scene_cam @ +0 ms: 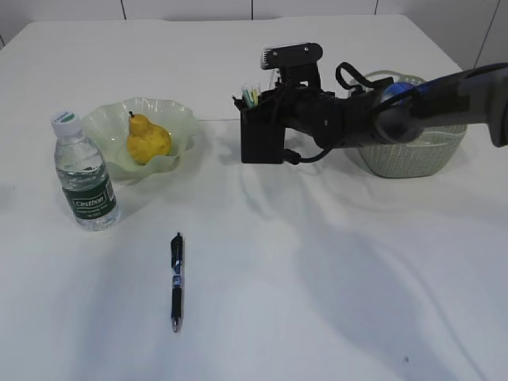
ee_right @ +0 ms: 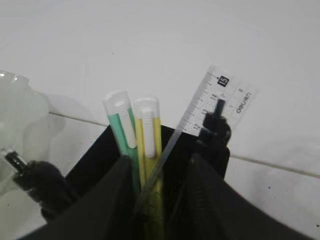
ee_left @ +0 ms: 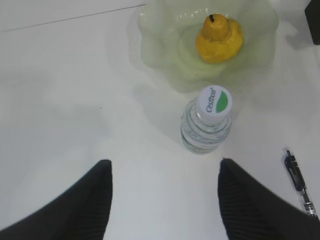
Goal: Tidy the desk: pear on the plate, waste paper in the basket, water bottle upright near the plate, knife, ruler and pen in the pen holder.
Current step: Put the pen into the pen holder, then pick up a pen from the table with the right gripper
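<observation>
black pen holder holds ruler; pear on plate; both jaws released.

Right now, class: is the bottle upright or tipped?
Upright: the bottle stands on its base beside the plate, cap on top.

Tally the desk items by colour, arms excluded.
Yellow: 2, pear, yellow pen
Green: 3, plate, basket, green pen
Black: 4, pen holder, loose pen, two pens in the holder
Clear: 2, water bottle, ruler
Total: 11
</observation>
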Tool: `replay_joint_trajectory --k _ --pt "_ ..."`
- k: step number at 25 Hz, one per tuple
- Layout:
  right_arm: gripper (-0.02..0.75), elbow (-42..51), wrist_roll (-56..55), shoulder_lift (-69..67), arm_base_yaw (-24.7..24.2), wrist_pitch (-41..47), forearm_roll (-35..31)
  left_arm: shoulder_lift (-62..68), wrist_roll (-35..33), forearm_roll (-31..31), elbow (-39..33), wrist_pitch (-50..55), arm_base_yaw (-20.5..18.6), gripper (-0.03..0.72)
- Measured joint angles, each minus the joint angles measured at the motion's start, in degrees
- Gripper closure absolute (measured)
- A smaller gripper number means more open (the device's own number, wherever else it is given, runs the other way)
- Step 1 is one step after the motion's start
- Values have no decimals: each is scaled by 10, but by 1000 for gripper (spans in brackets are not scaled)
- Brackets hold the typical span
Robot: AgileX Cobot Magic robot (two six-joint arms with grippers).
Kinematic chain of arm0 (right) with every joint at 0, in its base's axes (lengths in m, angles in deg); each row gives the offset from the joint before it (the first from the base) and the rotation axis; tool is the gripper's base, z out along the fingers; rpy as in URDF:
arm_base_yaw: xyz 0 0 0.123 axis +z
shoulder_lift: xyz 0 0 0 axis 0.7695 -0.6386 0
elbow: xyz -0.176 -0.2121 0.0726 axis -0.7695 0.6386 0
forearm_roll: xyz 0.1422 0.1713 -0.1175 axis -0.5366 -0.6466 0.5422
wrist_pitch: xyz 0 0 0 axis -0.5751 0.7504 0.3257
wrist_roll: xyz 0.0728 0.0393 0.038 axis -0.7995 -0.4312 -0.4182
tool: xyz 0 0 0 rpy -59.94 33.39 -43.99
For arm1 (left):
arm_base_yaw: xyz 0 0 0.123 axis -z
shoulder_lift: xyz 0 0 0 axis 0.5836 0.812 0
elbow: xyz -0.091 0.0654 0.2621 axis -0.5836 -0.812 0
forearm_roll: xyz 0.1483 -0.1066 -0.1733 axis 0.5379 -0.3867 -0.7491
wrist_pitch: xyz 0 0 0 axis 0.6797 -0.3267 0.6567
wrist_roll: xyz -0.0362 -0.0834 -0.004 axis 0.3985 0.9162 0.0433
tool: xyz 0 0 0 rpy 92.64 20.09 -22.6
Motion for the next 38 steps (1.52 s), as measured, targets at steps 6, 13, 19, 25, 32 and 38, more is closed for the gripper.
replay_joint_trajectory --k 6,13,19,25,32,38 --pt "417 -24 0 0 0 52 -6 0 0 0 0 0 0 221" --pt "416 -42 0 28 -1 152 -6 0 0 0 0 0 0 221" --pt "416 -42 0 79 -1 263 -6 0 0 0 0 0 0 221" --pt "417 -42 0 147 -1 407 -9 0 0 -2 0 7 0 221" --pt "417 -43 4 206 -1 590 -77 0 0 -2 0 23 0 222" --pt "417 -72 20 209 37 756 -86 0 0 -3 0 44 0 222"
